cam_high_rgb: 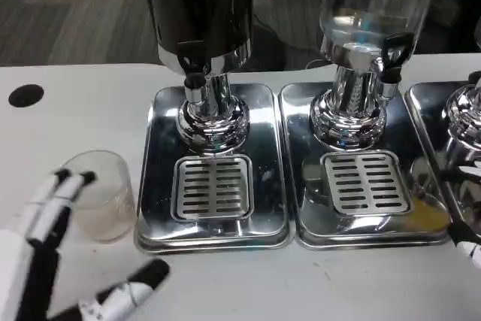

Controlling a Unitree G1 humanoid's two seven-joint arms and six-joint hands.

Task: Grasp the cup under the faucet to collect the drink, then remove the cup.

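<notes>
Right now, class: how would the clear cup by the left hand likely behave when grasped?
The cup looks thin, clear plastic and empty, so probably light and squeezable. Its smooth wall may slip against the left hand's fingers. Upright with a wide mouth, a nudge could tip it.

You will find nothing to read here: no text, label, brand, number or sign stands on any surface in the head view (the polished metal carries only reflections).
</notes>
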